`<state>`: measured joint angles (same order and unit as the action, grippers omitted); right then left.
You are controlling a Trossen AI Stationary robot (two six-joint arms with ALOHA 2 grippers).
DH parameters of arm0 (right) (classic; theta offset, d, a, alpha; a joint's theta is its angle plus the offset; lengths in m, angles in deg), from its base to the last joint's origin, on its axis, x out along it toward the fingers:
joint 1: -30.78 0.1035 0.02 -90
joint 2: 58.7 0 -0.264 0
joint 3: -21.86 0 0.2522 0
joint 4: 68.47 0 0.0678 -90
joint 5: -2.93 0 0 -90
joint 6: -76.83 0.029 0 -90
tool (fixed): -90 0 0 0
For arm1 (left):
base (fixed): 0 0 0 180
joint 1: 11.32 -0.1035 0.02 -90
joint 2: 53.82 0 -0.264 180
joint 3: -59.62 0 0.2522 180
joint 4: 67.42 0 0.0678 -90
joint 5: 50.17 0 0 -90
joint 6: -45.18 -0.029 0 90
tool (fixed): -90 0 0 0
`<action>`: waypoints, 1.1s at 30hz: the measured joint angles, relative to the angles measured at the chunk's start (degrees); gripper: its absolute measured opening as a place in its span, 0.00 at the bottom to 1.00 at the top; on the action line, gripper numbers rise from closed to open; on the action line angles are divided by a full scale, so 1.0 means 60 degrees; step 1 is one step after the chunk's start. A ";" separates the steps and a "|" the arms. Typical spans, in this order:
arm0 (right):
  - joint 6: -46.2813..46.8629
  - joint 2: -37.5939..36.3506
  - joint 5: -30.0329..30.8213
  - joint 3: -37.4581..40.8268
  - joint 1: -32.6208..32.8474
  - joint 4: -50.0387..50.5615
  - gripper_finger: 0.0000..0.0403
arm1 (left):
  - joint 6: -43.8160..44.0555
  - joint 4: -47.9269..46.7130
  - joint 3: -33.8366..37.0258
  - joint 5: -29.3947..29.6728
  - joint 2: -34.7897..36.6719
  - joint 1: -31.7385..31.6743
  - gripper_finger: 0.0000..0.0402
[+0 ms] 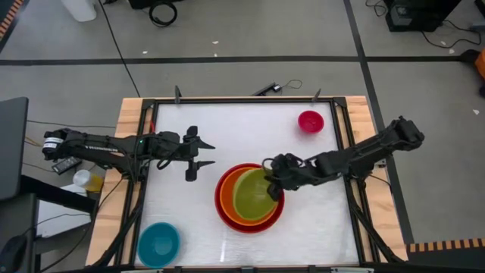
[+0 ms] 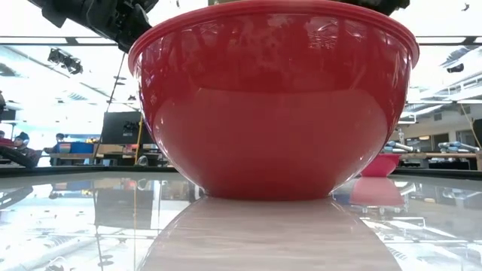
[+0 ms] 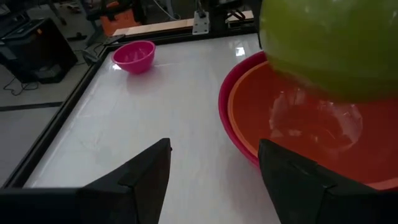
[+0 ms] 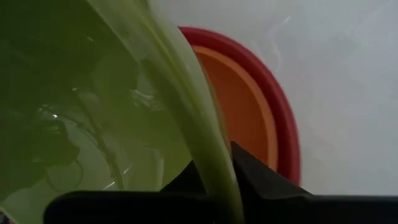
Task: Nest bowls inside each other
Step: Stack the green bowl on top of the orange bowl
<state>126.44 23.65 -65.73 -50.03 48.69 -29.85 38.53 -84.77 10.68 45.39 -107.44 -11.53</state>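
Observation:
A red bowl [image 1: 218, 196] stands on the table near its front middle, with an orange bowl [image 1: 254, 223] nested inside it. A yellow-green bowl [image 1: 251, 194] hangs tilted above them, and my right gripper [image 1: 271, 183] is shut on it. In the low view the red bowl [image 2: 275, 113] fills the picture. My left gripper [image 1: 198, 154] waits open to the left of the stack, with nothing between its fingers. A magenta bowl [image 1: 311, 120] stands on its base at the far right. A blue bowl [image 1: 159, 243] stands at the near left corner. My right gripper pinches the yellow-green bowl's rim [image 4: 214, 163] on the side toward the table's right edge, one finger inside the wall and one outside. The fingers come slanting down from the right. The bowl hangs tilted, its underside [image 3: 329, 50] clear above the orange bowl [image 3: 311, 124].
A dark raised frame [image 1: 339, 152] borders the white table top. Open table surface lies between the stack and the magenta bowl [image 3: 134, 56], and at the near right. The blue bowl sits close to the near left corner.

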 joint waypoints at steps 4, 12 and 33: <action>-0.0024 0.0339 -0.0737 0.0000 -0.0458 0.0151 0.09 | 0.0023 -0.0001 0.0000 0.0000 0.0000 0.0000 0.61; -0.0296 0.1033 -0.1199 0.0004 -0.0834 0.0150 0.10 | 0.0470 -0.0003 0.0000 0.0000 0.0000 0.0000 0.61; -0.0542 0.1241 0.0566 -0.1835 -0.0904 0.2511 0.36 | 0.0597 0.0000 0.0000 0.0000 0.0000 0.0011 0.61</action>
<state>123.19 31.10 -62.33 -61.04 43.27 -14.79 42.11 -84.77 10.68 45.39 -107.44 -11.46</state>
